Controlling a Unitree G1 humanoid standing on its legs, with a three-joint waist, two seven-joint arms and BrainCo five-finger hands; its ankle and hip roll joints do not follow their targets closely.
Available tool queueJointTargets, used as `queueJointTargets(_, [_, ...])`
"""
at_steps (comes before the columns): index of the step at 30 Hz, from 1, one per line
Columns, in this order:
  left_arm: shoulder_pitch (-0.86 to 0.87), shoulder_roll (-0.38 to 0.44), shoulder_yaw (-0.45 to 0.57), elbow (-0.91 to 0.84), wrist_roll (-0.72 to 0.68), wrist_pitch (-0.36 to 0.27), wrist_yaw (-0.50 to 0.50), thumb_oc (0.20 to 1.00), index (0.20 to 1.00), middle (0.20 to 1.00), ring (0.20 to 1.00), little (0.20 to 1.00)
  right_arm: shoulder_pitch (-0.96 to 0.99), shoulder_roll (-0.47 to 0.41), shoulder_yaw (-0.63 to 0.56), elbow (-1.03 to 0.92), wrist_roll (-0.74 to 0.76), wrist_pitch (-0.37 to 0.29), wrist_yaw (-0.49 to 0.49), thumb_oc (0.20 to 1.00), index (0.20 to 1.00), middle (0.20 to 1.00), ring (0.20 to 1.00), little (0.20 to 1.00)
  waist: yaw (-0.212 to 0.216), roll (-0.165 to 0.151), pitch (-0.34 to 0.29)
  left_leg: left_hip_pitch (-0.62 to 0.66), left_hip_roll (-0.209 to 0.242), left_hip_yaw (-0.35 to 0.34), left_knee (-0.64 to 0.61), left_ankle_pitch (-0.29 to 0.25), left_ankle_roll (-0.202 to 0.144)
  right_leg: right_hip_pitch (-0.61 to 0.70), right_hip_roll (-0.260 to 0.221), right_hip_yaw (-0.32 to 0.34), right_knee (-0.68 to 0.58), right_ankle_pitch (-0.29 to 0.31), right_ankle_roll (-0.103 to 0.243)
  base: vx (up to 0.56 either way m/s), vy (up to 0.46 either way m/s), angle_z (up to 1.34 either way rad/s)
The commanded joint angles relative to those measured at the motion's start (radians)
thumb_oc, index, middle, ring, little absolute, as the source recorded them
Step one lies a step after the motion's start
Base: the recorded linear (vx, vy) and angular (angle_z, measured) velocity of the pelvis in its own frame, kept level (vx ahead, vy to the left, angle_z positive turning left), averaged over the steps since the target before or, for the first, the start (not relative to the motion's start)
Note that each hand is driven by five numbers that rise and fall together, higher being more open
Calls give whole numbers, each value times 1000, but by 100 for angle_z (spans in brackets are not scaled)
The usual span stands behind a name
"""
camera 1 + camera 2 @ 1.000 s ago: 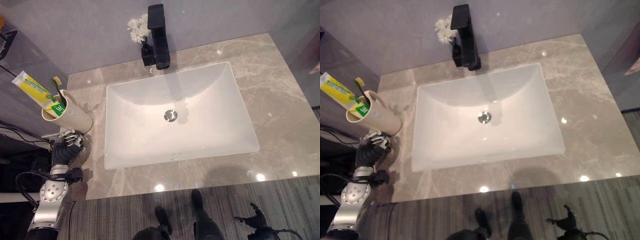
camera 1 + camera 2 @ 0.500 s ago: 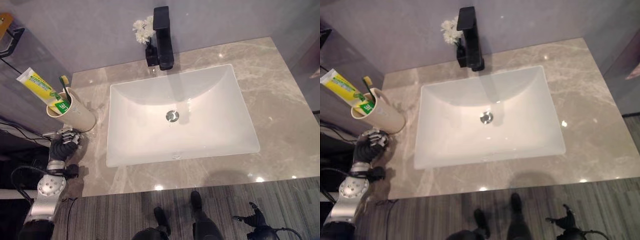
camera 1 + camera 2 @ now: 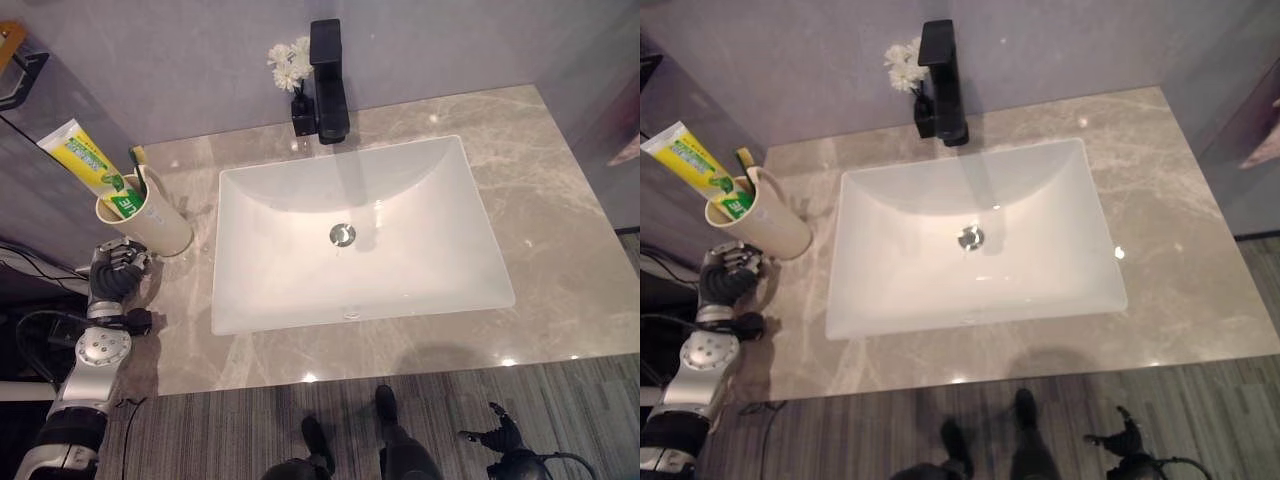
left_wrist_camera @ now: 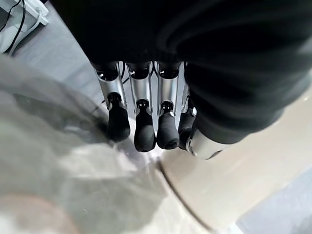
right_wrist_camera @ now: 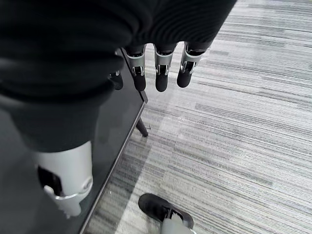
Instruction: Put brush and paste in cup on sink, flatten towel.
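Cream cup [image 3: 152,222] holding brush [image 3: 138,160] and paste [image 3: 92,166] stood beside the sink [image 3: 355,235], and your nearly closed left hand [image 3: 112,275] just beside it could have tipped it.

Beige cup [image 3: 158,222] holding yellow-and-green paste [image 3: 92,168] and green-handled brush [image 3: 137,160]. White sink [image 3: 355,235], grey-brown veined marble worktop [image 3: 570,240]. Black tap [image 3: 330,80], white flowers [image 3: 288,62]. Grey striped floor [image 5: 243,122].

marble counter [image 3: 560,230] | carries: sink basin [image 3: 400,270] (inset); cup [image 3: 165,228]; black faucet [image 3: 330,85]; flower vase [image 3: 298,110]
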State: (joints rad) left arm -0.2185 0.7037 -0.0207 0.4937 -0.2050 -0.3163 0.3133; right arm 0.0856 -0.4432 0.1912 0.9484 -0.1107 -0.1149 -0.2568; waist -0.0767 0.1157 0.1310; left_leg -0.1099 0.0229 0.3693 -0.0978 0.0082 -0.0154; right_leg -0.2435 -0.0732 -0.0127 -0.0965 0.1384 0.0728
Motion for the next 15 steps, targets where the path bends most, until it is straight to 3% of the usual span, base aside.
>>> queueJointTargets(1, [-138,44,-18,64,40,-22,54,200,200,200,200,200,-12,-15,9,-16,17,-24,-12,1000,1000,1000,1000,1000,-47,4,13,9,-1,-8,11,12,-55,46,-59,-26,9,-24,74,0,0,0])
queueJointTargets(15, [-268,44,-81,119,56,-7,94,200,200,200,200,200,-18,-17,26,-33,21,-24,-24,1000,1000,1000,1000,1000,-67,-11,12,5,7,16,11,13,-56,24,-50,-2,9,-14,76,-1,-5,-3])
